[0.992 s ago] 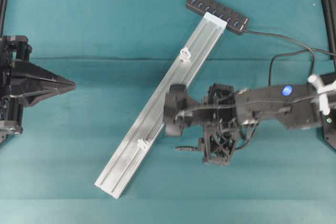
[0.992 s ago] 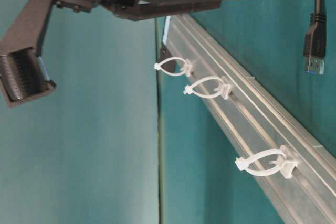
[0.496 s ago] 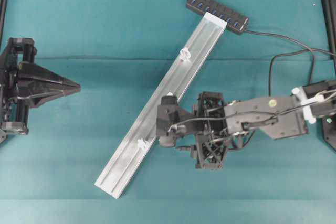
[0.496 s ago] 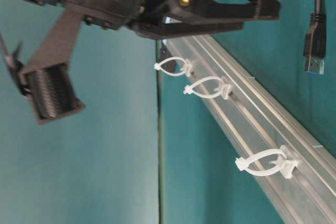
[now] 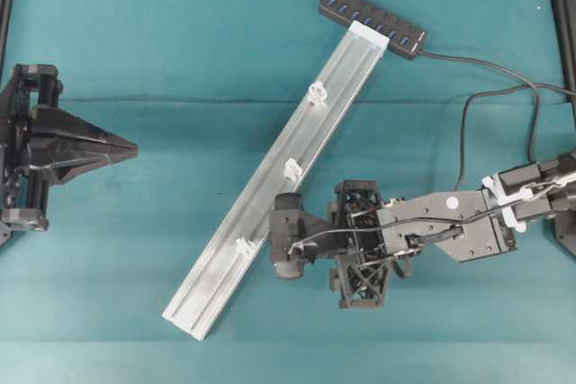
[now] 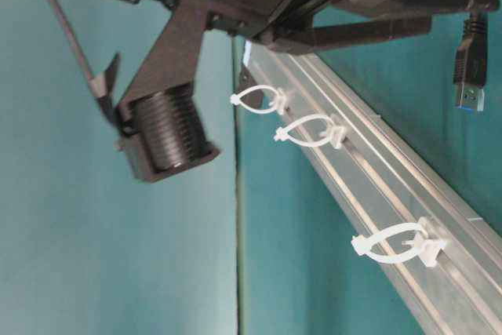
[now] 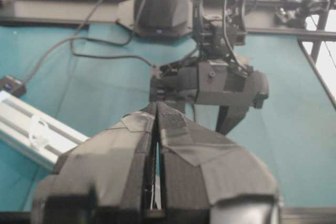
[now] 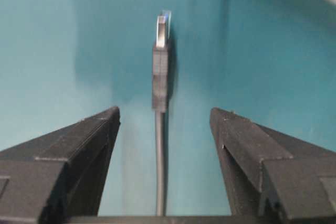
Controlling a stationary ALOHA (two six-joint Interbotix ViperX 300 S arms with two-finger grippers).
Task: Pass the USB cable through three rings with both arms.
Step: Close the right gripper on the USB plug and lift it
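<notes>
Black skeletal arms [image 5: 432, 227], white cable ties, loose black wires.

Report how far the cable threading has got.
Done: nothing threaded. All three rings on the rail are empty.
In hand: the right gripper is open, jaws on either side of the USB cable behind its plug, not gripping. The left gripper is shut, off to the side.
Left: grasp, thread all three.

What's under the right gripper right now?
The USB cable and its plug lie on the teal cloth between the open right gripper fingers. Cable further back is hidden.
</notes>
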